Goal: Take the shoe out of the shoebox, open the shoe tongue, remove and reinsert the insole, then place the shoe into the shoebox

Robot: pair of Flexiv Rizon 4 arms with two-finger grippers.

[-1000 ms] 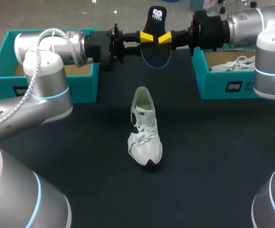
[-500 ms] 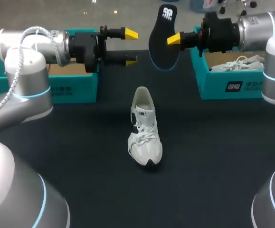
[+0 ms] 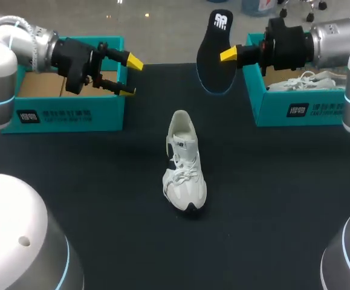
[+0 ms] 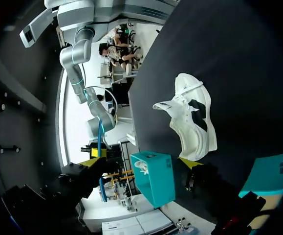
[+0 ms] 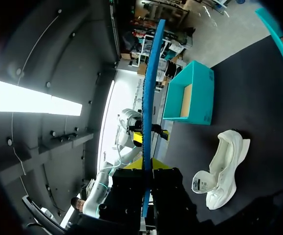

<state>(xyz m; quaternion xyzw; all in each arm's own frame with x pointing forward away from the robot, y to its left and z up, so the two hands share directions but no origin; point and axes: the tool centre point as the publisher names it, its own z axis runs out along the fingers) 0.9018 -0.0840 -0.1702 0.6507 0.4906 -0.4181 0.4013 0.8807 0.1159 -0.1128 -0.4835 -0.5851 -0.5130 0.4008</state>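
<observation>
Flat black insole [image 3: 214, 69] (blue-edged) in right gripper [image 3: 225, 55]; white laced shoe [image 3: 184, 163]

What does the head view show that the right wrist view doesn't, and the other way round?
Only the head view: the broad dark face of the insole, and a second shoe lying in the right shoebox. Only the right wrist view: the insole edge-on, a thin blue strip clamped between the right arm's jaws. Both: the white shoe on the table and the left shoebox.

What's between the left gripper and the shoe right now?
Nothing: the head view shows only bare table between the open left gripper and the shoe.
</observation>
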